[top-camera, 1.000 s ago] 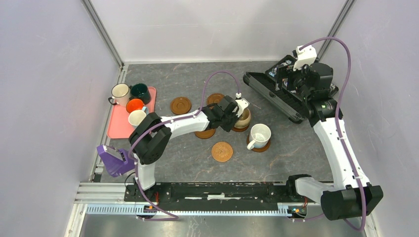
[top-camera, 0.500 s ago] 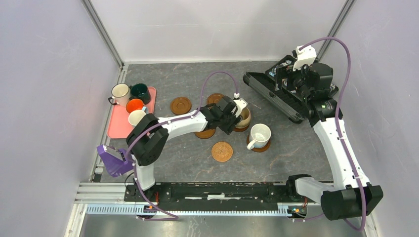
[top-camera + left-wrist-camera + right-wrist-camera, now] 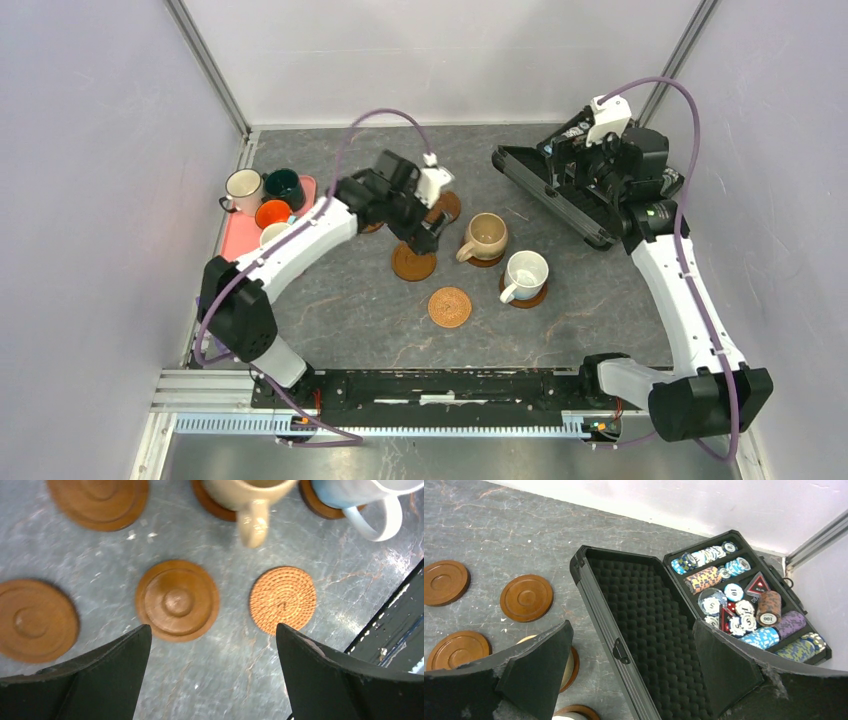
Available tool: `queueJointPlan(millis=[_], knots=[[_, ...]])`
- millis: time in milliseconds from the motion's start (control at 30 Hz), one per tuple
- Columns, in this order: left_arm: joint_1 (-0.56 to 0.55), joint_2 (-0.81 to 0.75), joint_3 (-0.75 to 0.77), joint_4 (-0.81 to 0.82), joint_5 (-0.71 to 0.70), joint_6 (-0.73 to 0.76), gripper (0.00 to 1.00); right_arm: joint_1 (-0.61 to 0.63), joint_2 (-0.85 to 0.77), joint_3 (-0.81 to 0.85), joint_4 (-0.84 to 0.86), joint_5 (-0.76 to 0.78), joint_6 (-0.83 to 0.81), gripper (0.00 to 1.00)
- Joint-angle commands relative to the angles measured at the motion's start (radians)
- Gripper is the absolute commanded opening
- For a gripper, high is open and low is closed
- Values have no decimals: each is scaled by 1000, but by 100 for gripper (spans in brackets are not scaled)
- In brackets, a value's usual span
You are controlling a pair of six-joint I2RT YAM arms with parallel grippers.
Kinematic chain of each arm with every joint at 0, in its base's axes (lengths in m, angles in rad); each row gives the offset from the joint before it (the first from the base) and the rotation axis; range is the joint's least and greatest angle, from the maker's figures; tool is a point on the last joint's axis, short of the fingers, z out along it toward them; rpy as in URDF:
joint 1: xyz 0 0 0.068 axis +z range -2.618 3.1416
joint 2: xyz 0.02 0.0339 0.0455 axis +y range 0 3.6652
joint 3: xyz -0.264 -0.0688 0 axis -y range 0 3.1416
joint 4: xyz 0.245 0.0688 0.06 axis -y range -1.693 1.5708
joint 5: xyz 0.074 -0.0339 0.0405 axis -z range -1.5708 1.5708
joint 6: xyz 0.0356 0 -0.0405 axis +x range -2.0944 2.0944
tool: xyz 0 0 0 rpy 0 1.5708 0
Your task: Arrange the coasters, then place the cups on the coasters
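Observation:
The beige cup (image 3: 487,237) stands free on a brown coaster (image 3: 488,261), its handle (image 3: 253,525) towards my left gripper. Right of it the white cup (image 3: 525,272) sits on another coaster (image 3: 536,297). Bare coasters lie nearby: a brown one (image 3: 413,263), the woven one (image 3: 450,306) and one (image 3: 447,205) partly behind the arm. My left gripper (image 3: 418,238) hangs open above the table just left of the beige cup, holding nothing (image 3: 212,627). My right gripper (image 3: 570,170) is open over the case lid (image 3: 631,625). The cream (image 3: 243,187), dark green (image 3: 285,185) and orange (image 3: 272,212) cups stand on the tray.
A pink tray (image 3: 235,255) lies at the left edge. An open black case (image 3: 560,195) with poker chips (image 3: 734,592) fills the back right. A purple object (image 3: 230,325) sits near the left arm's base. Walls close in on three sides.
My left gripper has opened and let go of the beige cup, then lifted and drawn back to the left. The cup stays on its coaster. The right arm has hardly moved.

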Motion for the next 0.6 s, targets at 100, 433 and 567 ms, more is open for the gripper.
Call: queueJointPlan(millis=[100,433,567], knots=[[319,-28,251,-351,221,212,100,-4,72,63,0,-87,-25,98],[793,126,608,-697,154,539,100,-4,196,159,11,-213,-23,98],[936,229,765,-821,81,726,100,-4,215,166,41,-278,-10,98]])
